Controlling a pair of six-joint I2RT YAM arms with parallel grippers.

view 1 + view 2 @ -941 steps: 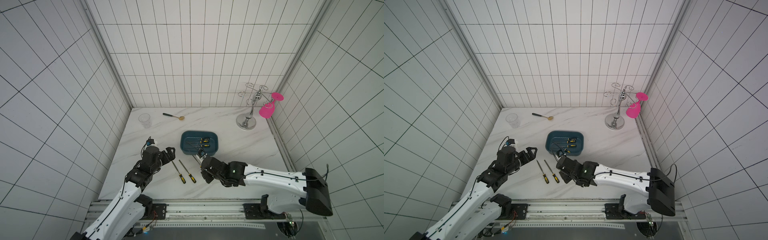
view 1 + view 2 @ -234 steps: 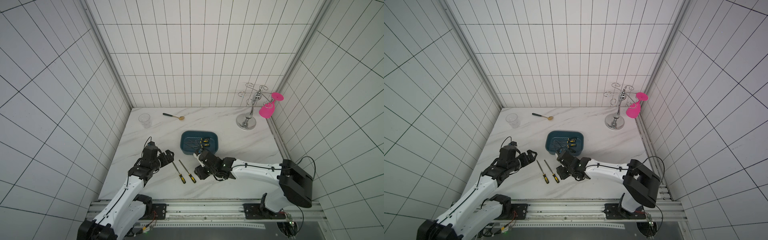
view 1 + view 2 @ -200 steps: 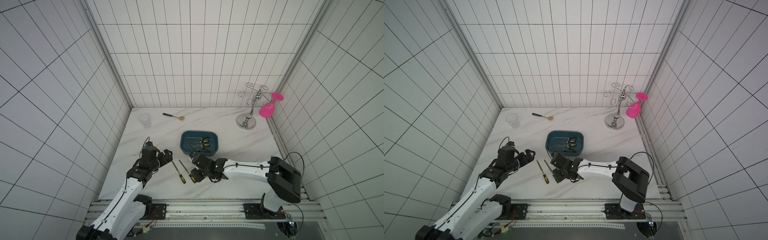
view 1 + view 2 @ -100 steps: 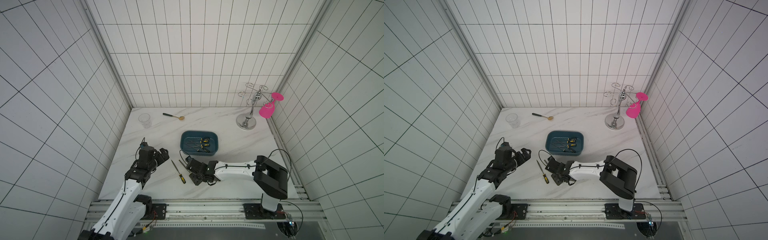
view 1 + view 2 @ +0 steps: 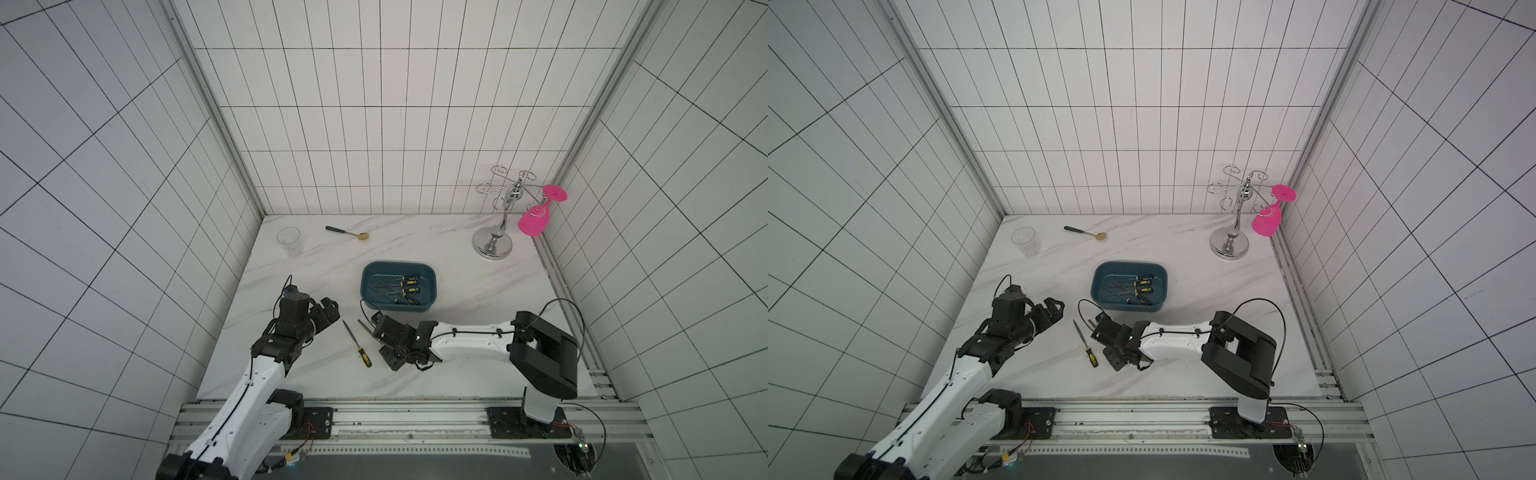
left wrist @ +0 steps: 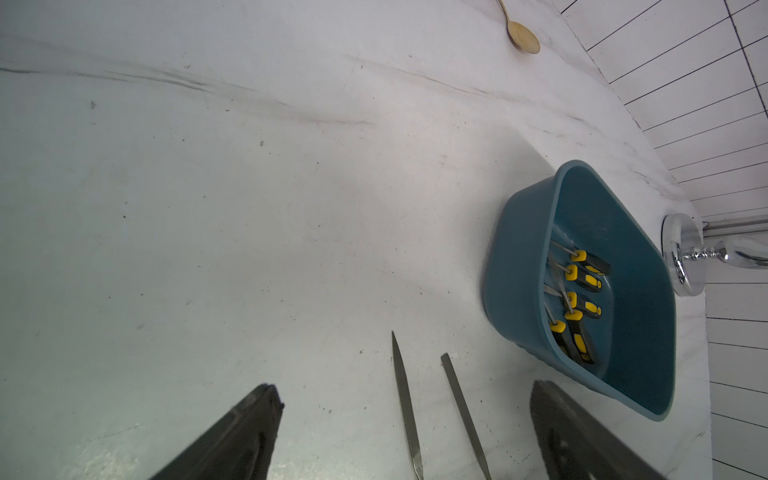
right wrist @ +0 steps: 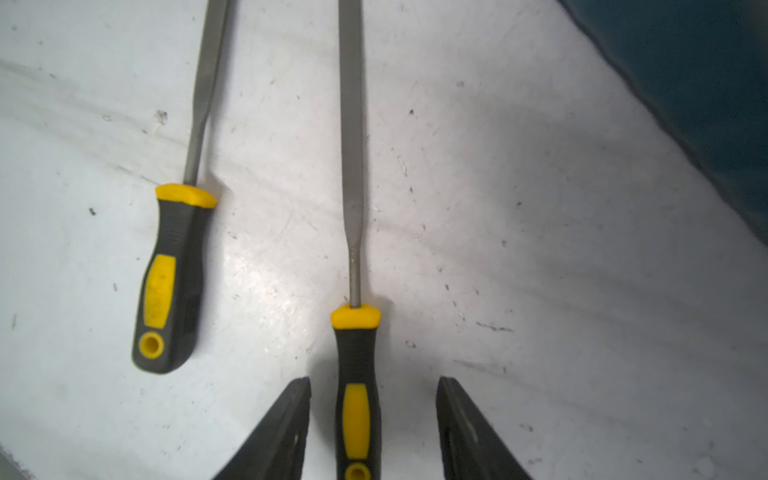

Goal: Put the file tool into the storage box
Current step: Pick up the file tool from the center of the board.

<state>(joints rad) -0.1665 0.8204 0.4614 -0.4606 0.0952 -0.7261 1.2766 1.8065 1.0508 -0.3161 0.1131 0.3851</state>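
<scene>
Two file tools with yellow-and-black handles lie side by side on the marble in front of the storage box (image 5: 434, 286) (image 5: 1165, 286), a dark teal tub holding several more files (image 5: 405, 286). In both top views my right gripper (image 5: 384, 343) (image 5: 1106, 340) is low over the right-hand file. Only that file's blade tip (image 5: 365, 327) shows. In the right wrist view the gripper (image 7: 374, 380) is open, its jaws either side of that file's handle (image 7: 356, 399) with a gap on each side. The other file (image 5: 356, 343) (image 7: 174, 270) lies free. My left gripper (image 5: 330, 313) (image 6: 405, 388) is open and empty, left of both blades.
A clear cup (image 5: 289, 240) and a spoon (image 5: 351, 232) are at the back left. A chrome rack (image 5: 498, 224) with a pink glass (image 5: 534, 220) stands at the back right. Tiled walls enclose the table on three sides.
My right gripper has slid left along the table onto the right-hand file's handle and its jaws have narrowed a little. My left arm has drawn back slightly to the left.
</scene>
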